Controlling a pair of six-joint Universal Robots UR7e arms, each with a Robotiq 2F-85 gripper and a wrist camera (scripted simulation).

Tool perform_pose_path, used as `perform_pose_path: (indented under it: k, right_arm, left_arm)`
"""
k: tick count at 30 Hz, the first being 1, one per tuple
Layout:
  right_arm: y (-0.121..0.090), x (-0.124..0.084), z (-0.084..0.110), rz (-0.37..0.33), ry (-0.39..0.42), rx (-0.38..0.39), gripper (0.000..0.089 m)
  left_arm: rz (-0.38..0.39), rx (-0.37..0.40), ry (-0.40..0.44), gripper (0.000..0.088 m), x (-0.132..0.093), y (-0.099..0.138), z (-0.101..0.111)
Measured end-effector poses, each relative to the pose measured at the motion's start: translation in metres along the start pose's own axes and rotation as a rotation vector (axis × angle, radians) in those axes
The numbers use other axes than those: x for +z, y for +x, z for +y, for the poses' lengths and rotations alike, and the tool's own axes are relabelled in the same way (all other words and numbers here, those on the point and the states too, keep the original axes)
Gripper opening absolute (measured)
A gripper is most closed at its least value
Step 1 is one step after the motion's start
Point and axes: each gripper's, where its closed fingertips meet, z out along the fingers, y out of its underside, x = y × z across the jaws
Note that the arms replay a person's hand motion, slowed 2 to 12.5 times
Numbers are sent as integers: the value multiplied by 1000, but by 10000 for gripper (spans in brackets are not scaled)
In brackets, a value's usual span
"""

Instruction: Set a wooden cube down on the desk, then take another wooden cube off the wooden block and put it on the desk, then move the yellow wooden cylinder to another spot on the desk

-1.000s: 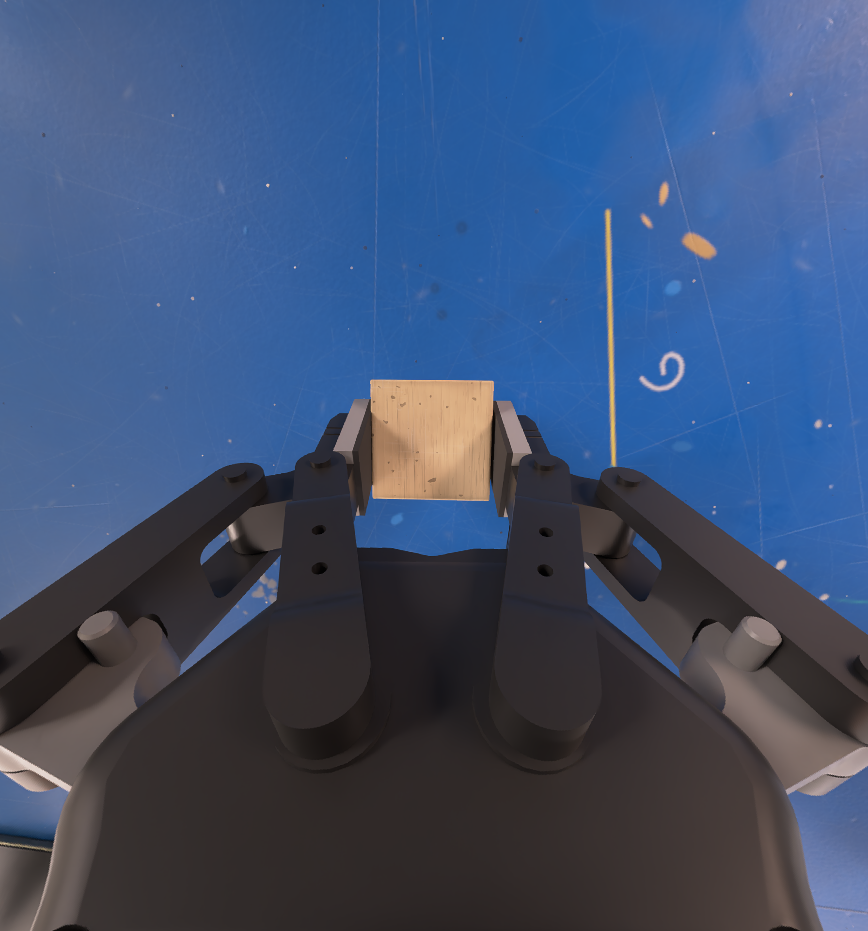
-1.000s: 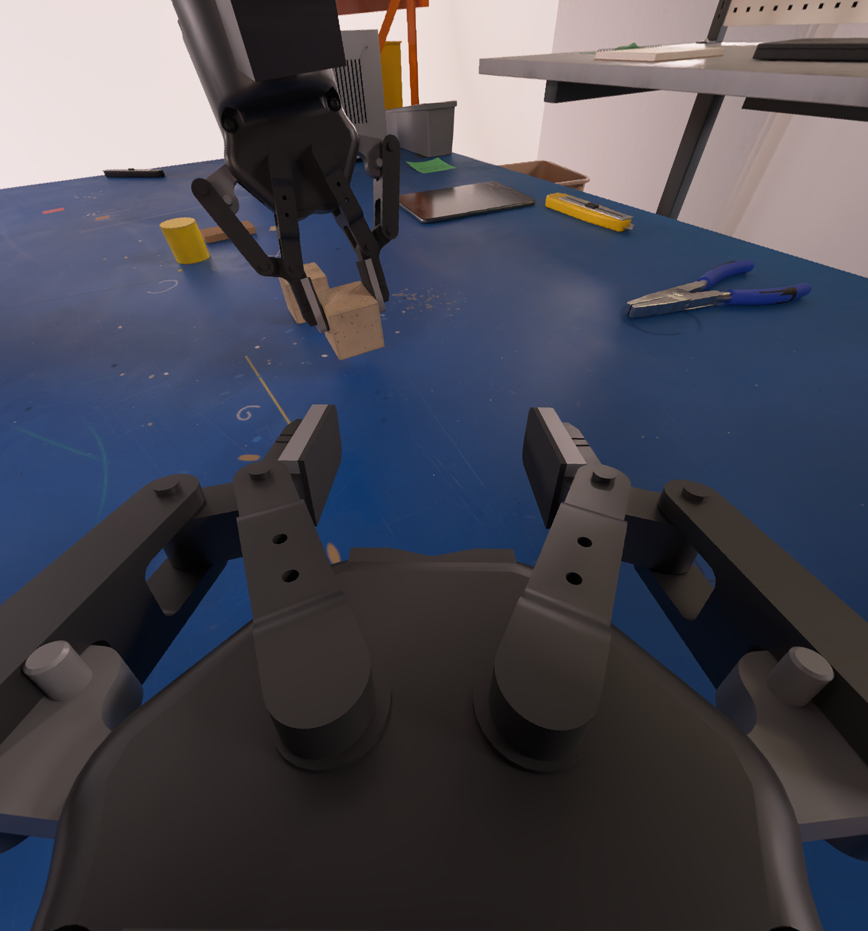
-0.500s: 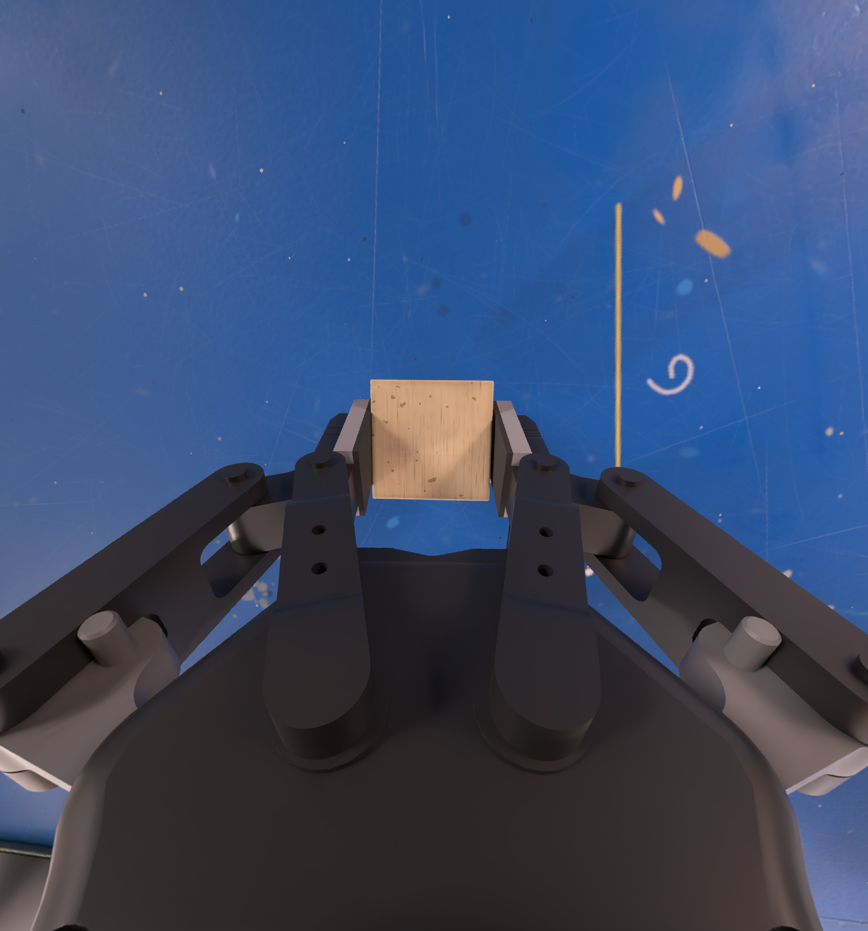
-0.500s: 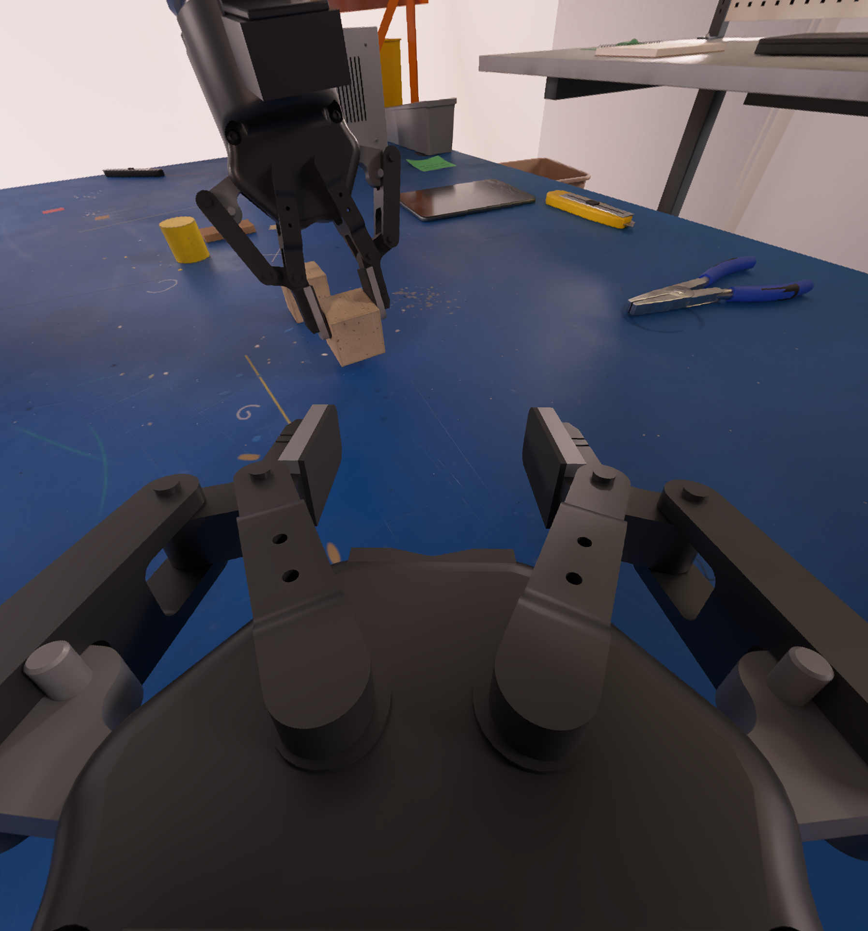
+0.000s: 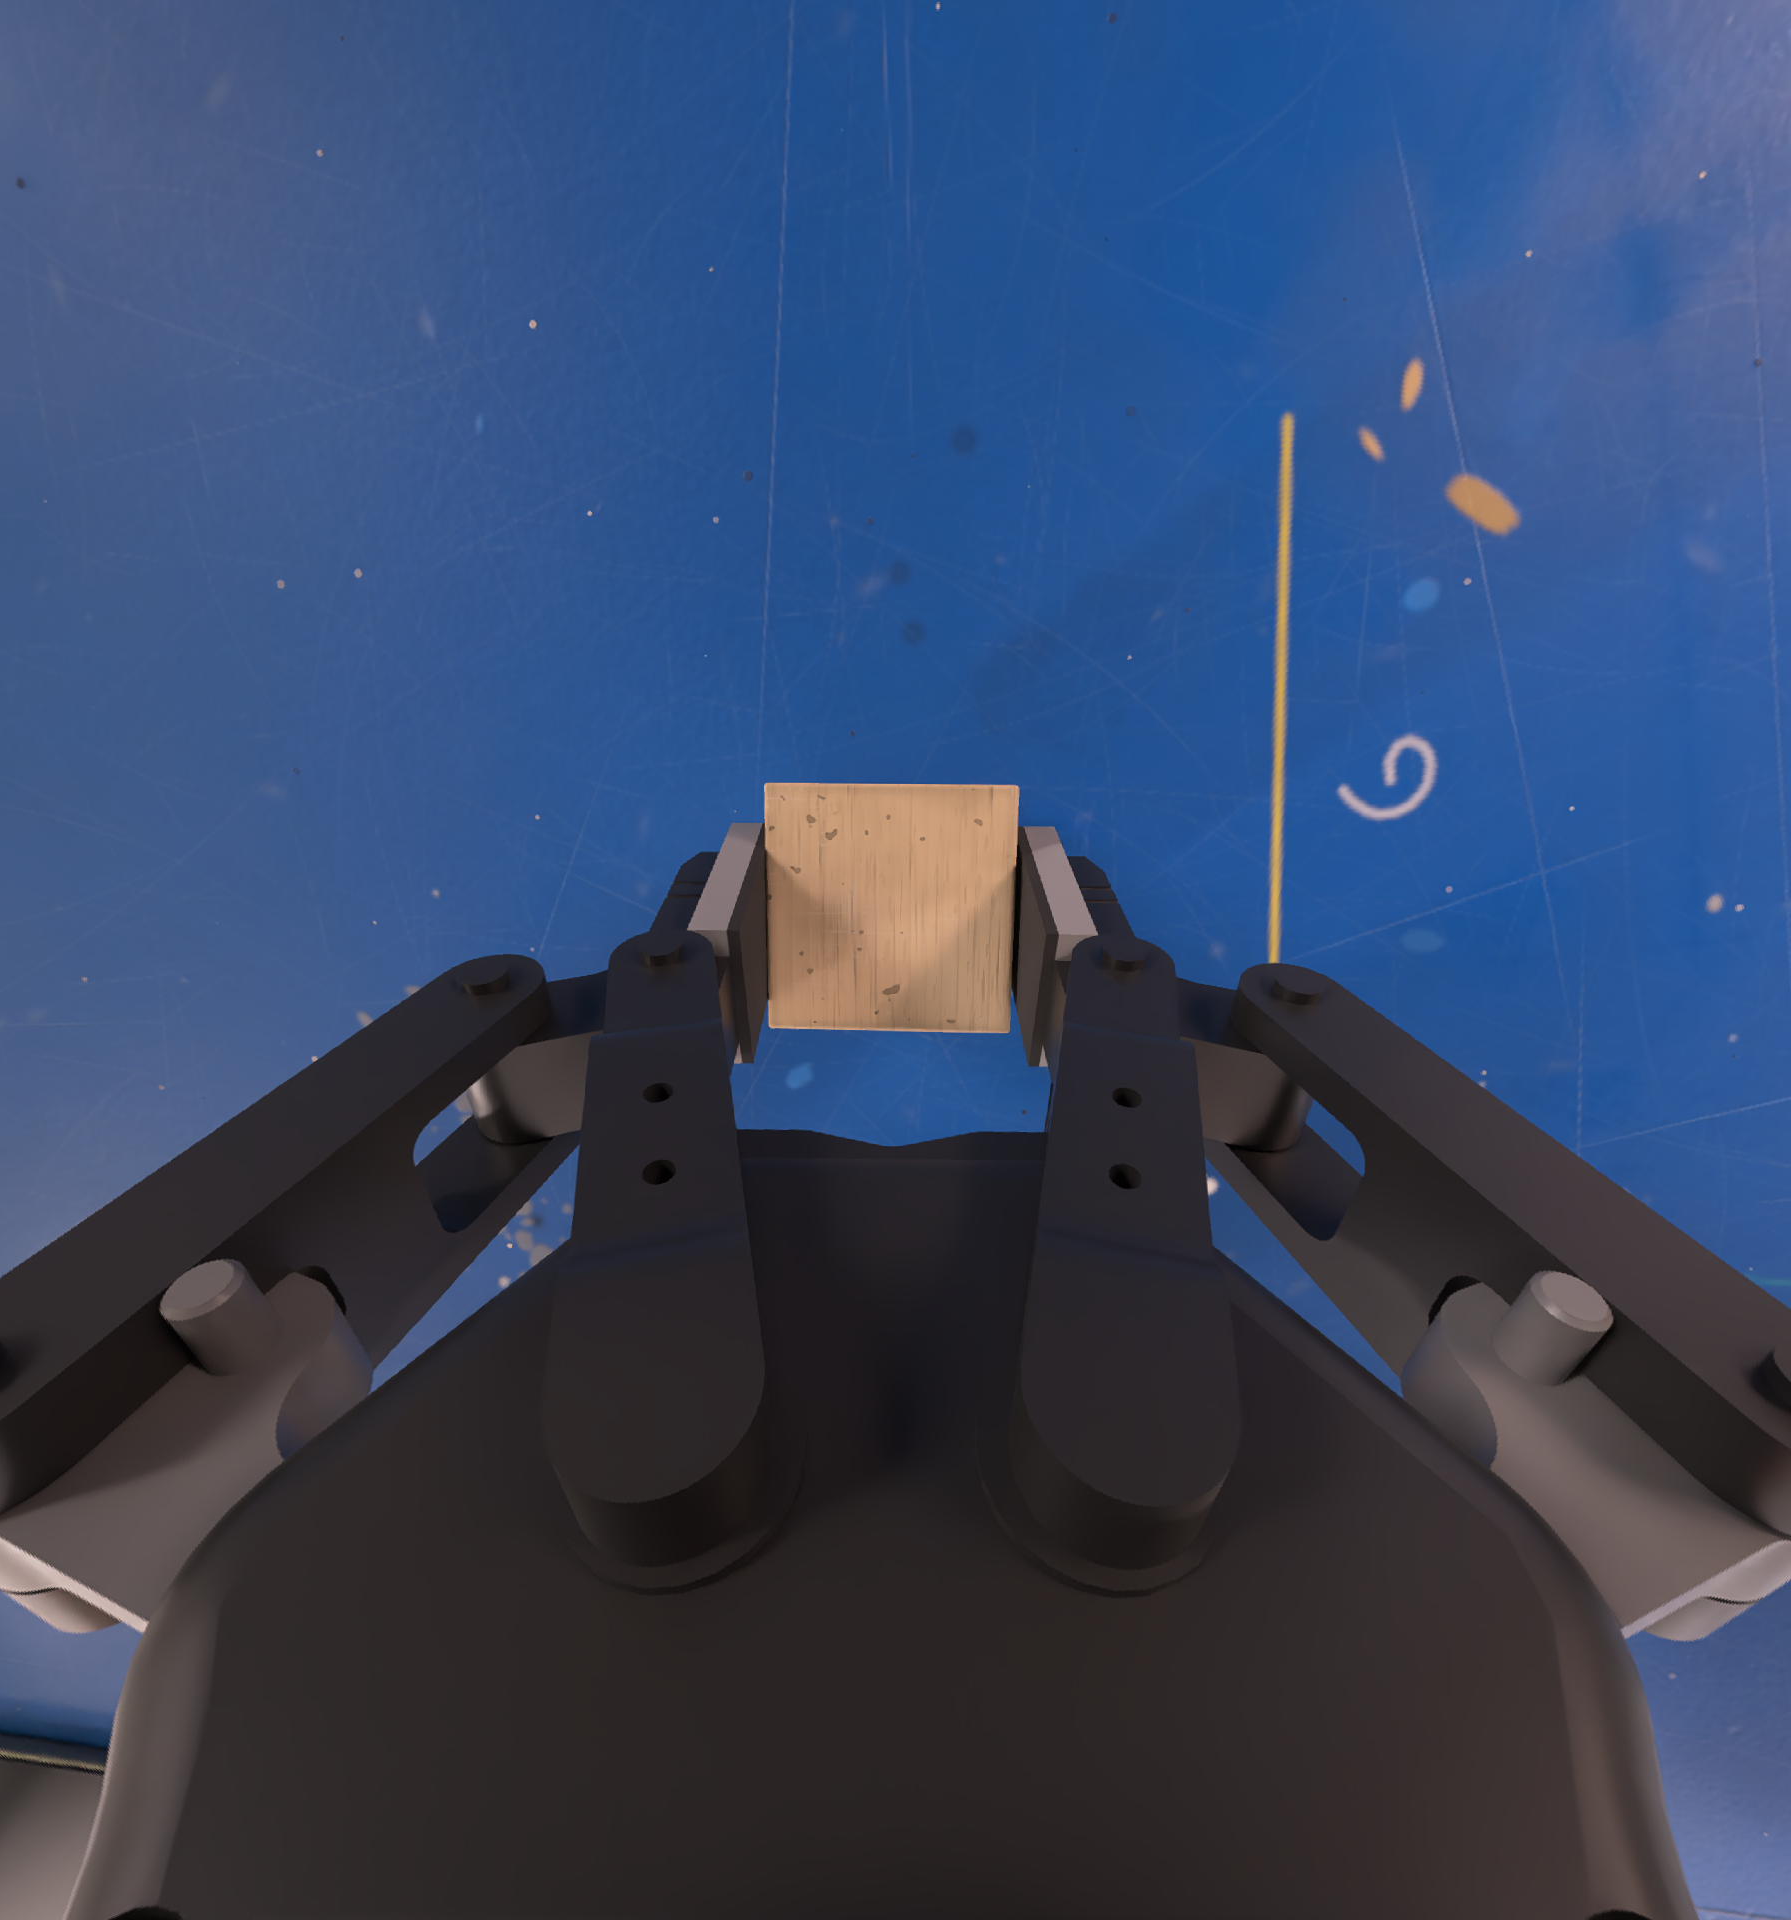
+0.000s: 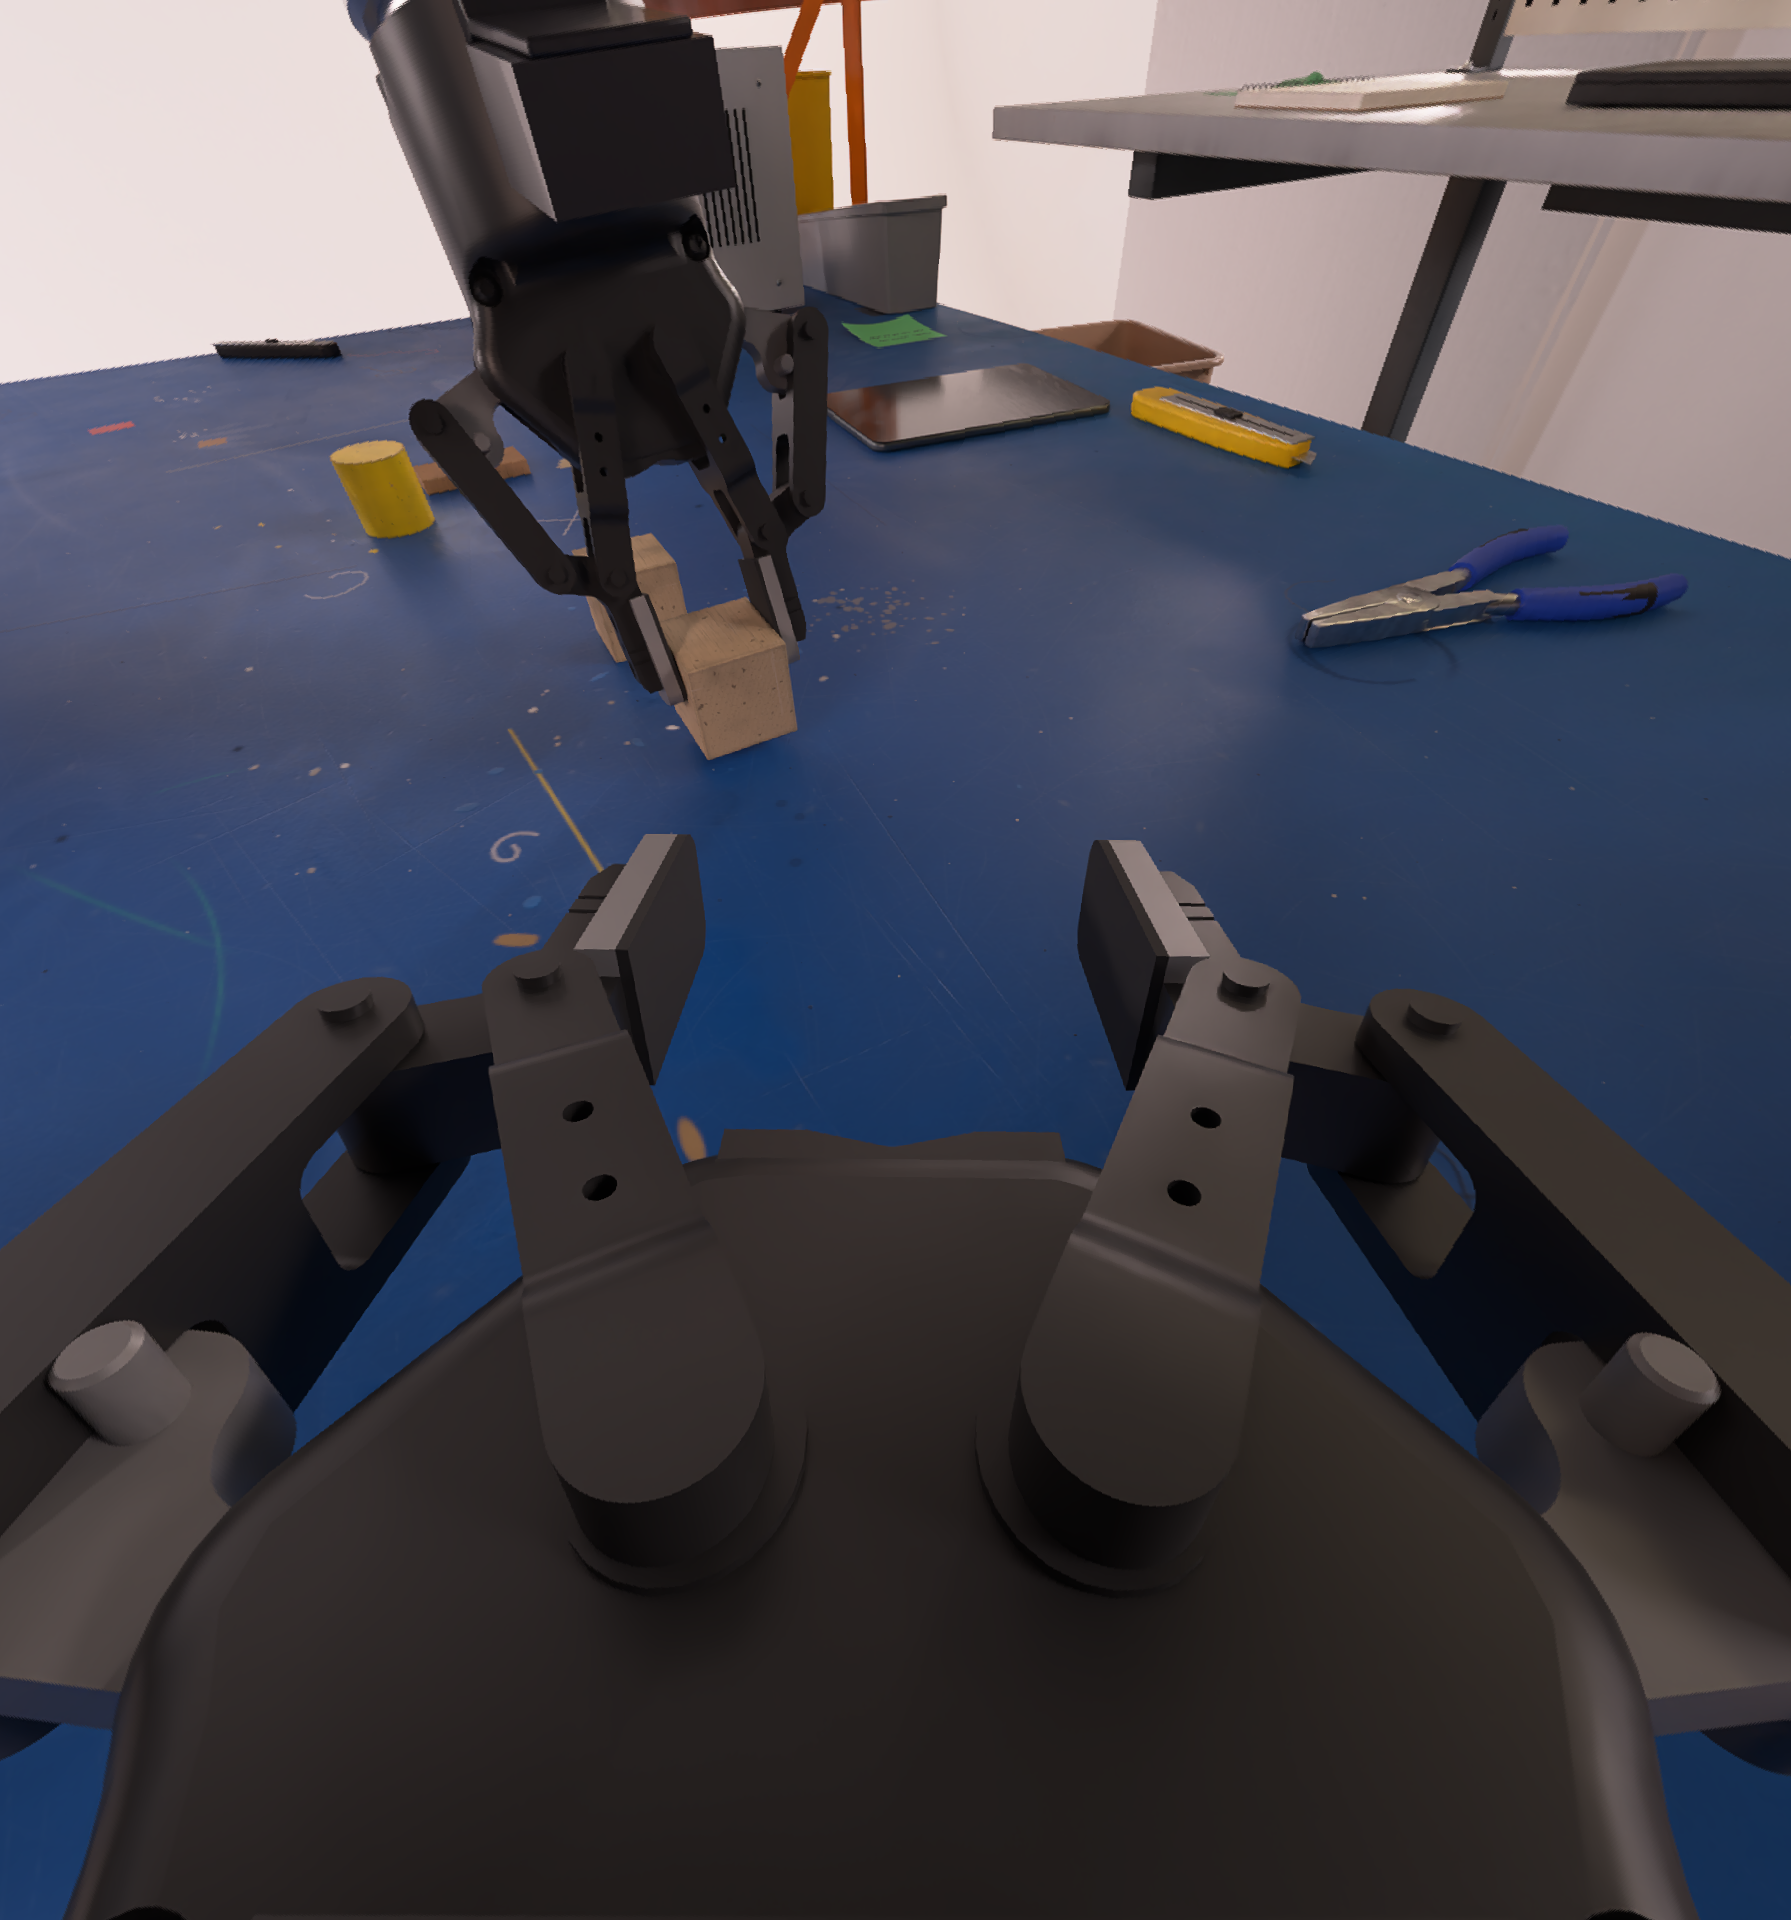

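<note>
My left gripper is shut on a light wooden cube, pointing straight down at the blue desk. In the right wrist view the same gripper holds the cube at or just above the desk surface. Behind it stands more light wood, partly hidden by the fingers. A yellow cylinder stands upright at the far left, with a flat wooden piece beside it. My right gripper is open and empty, low over the near desk.
Blue-handled pliers lie at the right. A dark tablet, a yellow utility knife, a green note and a grey bin are at the back. A grey shelf table stands beyond the desk's right edge.
My left gripper has come down toward the desk with the cube still in it. My right gripper has barely moved.
</note>
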Motion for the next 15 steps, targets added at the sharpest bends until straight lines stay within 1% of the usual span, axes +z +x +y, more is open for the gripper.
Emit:
perform_pose_path:
  k: [15]
  right_arm:
    - [0,-1,-1,2,4,-3,642]
  left_arm:
    - [12,-9,-12,390,5,3,3]
